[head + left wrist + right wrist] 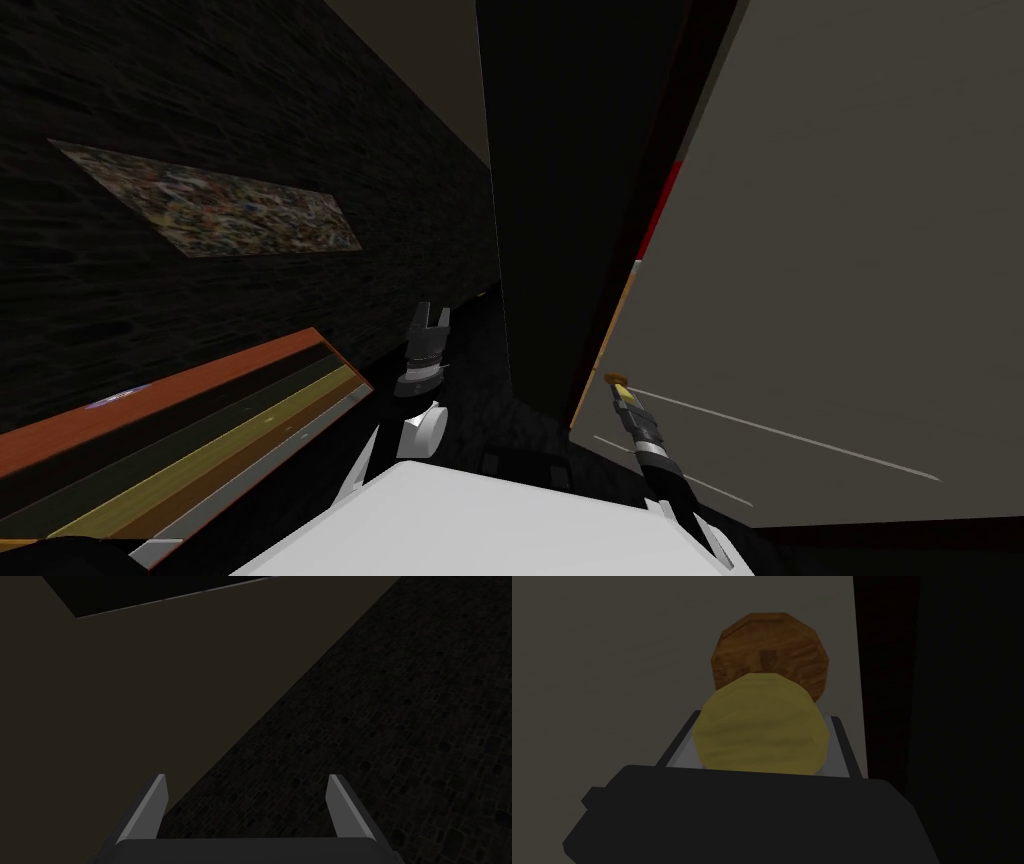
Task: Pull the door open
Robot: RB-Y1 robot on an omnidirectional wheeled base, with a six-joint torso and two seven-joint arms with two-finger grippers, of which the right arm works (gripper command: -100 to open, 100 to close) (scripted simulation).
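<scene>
A grey door (850, 250) stands on my right, its thin orange and red edge (612, 320) facing a black area (560, 200). In the right wrist view a round yellow knob (760, 726) sticks out from a brown rosette (769, 651) on the door's face (612, 651). My right gripper (764, 718) is shut on the knob, one finger pressing each side; the head view shows it at the door's edge (618, 383). My left gripper (430, 316) hangs apart from the door, lower left of the black area, open (246, 778) with nothing between its fingers.
A dark wall on the left carries a long mottled picture (210, 210). Below it lies a striped orange, black and yellow surface (180, 440). Dark stone-patterned wall shows in the left wrist view.
</scene>
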